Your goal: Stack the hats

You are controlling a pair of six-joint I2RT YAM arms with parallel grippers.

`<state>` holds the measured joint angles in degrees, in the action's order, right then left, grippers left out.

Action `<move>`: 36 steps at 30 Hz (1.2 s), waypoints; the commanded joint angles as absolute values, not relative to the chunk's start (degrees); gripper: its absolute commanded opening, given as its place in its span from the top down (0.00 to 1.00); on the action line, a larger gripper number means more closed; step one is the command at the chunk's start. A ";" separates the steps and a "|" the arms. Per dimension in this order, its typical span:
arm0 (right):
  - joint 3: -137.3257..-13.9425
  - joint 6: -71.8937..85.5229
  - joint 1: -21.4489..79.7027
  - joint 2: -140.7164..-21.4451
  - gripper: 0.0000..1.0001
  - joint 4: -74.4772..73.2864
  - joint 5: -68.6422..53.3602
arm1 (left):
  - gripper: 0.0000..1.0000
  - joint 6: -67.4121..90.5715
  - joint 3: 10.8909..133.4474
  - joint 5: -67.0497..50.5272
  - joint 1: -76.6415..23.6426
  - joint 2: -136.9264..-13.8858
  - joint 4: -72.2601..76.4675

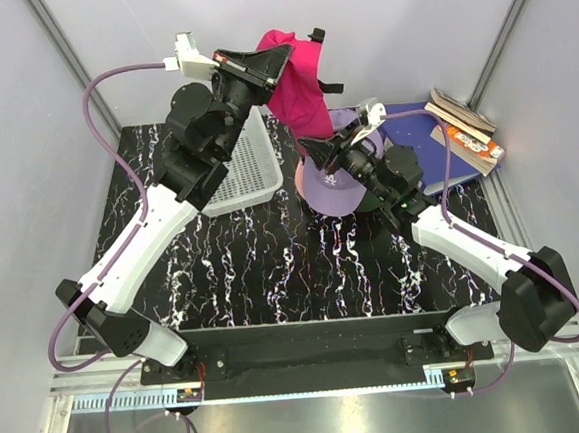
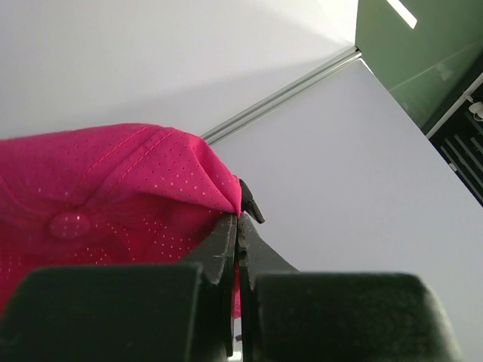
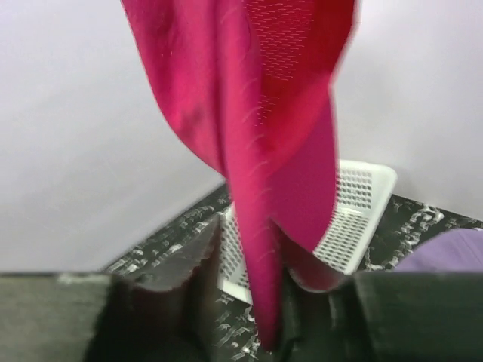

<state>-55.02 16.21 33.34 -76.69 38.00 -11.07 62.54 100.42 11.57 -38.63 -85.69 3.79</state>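
Note:
My left gripper [image 1: 275, 62] is shut on the edge of a magenta cap [image 1: 295, 91] and holds it high at the back of the table. The cap hangs down from it. In the left wrist view the jaws [image 2: 238, 219] pinch the perforated magenta fabric [image 2: 113, 204]. My right gripper [image 1: 316, 146] is open under the hanging cap. In the right wrist view the cap's lower edge [image 3: 256, 151] hangs between the spread fingers [image 3: 260, 249]. A lavender cap [image 1: 332, 188] lies below on a light pink cap [image 1: 300, 181], partly hidden by the right arm.
A white mesh basket [image 1: 241, 170] stands left of the caps; it also shows in the right wrist view [image 3: 355, 211]. A blue folder and books [image 1: 463, 128] lie at the back right. Grey walls close in the table.

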 commanded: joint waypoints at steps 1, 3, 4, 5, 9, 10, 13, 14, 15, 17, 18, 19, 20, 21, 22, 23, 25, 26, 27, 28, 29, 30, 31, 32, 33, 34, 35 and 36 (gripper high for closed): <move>-56.07 19.33 33.66 -74.80 0.75 44.65 -11.42 | 1.00 60.91 101.08 15.46 -38.94 -84.73 8.79; -56.25 21.08 33.66 -73.57 0.92 43.25 -12.83 | 1.00 60.04 99.50 17.40 -38.94 -84.03 9.23; -56.25 21.62 33.66 -73.04 0.96 42.46 -13.27 | 1.00 58.72 99.06 18.71 -38.94 -83.76 9.23; -56.60 21.80 33.66 -72.60 1.00 41.32 -14.23 | 1.00 58.45 98.62 19.24 -38.94 -83.41 9.32; -60.64 23.02 33.57 -69.53 1.00 26.42 -17.57 | 1.00 54.85 97.73 20.66 -38.50 -82.97 9.49; -61.34 23.46 33.49 -69.09 1.00 24.37 -17.93 | 0.90 53.71 97.73 20.05 -37.80 -82.88 9.23; -64.77 28.29 31.04 -68.55 1.00 16.01 -19.24 | 0.40 52.30 96.69 19.17 -35.70 -81.83 8.09; -65.47 30.30 29.81 -69.08 1.00 15.56 -22.38 | 0.32 52.12 96.24 18.90 -35.07 -81.57 7.48; -65.91 35.98 26.14 -69.60 1.00 15.64 -24.15 | 0.23 52.12 95.63 18.90 -33.85 -81.13 6.95; -67.67 44.33 22.78 -72.05 1.00 17.04 -29.51 | 0.08 51.86 93.35 19.25 -32.61 -79.37 5.80; -68.37 46.56 19.98 -73.03 1.00 17.57 -31.01 | 0.05 51.51 92.30 19.68 -31.39 -77.89 5.37; -70.21 48.58 18.99 -73.99 1.00 17.75 -33.20 | 0.02 51.16 90.55 19.95 -30.86 -77.00 4.75; -71.09 52.34 18.03 -76.18 1.00 18.54 -34.18 | 0.01 50.89 89.48 20.39 -29.81 -76.12 4.31; -72.15 54.38 16.45 -77.33 1.00 19.15 -35.23 | 0.01 50.37 88.52 21.26 -29.36 -74.29 3.96; -74.25 56.41 15.83 -78.65 1.00 19.86 -37.59 | 0.01 49.93 87.64 21.70 -28.92 -73.31 3.69; -75.14 61.30 15.12 -81.53 1.00 21.43 -38.84 | 0.01 49.40 85.71 22.32 -28.31 -72.43 3.60; -76.02 67.21 13.89 -84.01 1.00 27.55 -41.03 | 0.01 47.73 84.47 23.90 -27.60 -70.14 2.56; -75.94 72.89 13.45 -85.85 1.00 30.03 -41.39 | 0.01 47.20 83.51 24.34 -27.08 -69.35 2.11; -75.85 75.04 13.19 -86.65 1.00 31.97 -41.48 | 0.01 46.15 82.97 25.30 -26.90 -68.13 1.76; -76.20 76.36 12.92 -87.79 1.00 33.30 -41.40 | 0.01 45.62 82.62 25.75 -26.63 -67.42 1.24; -76.38 77.25 12.83 -88.15 1.00 33.31 -41.22 | 0.01 44.83 81.75 26.19 -26.37 -66.98 0.97; -76.46 77.17 12.75 -88.33 1.00 33.14 -41.22 | 0.01 44.48 81.30 27.06 -26.28 -65.93 0.79; -76.29 77.25 12.48 -88.59 1.00 32.00 -40.96 | 0.01 44.04 81.12 27.42 -26.02 -65.40 0.36; -75.85 78.21 12.31 -88.68 1.00 31.99 -40.87 | 0.01 43.08 80.78 27.86 -25.84 -65.04 0.26; -73.94 79.53 12.13 -88.77 1.00 32.60 -40.61 | 0.01 42.54 80.34 28.82 -25.75 -64.34 0.18; -72.96 81.80 11.61 -88.77 1.00 34.17 -40.69 | 0.01 42.02 80.16 29.35 -25.66 -63.90 0.09; -71.91 82.52 11.43 -88.60 1.00 34.62 -40.78 | 0.01 40.97 79.90 29.70 -25.58 -63.29 0.17; -70.42 83.23 11.25 -88.33 1.00 34.80 -40.96 | 0.01 40.52 79.46 30.49 -25.49 -63.02 0.09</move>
<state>-72.66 75.94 12.36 -90.04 27.64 -38.83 44.80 80.55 25.82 -25.93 -65.14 -0.97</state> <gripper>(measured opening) 0.073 0.987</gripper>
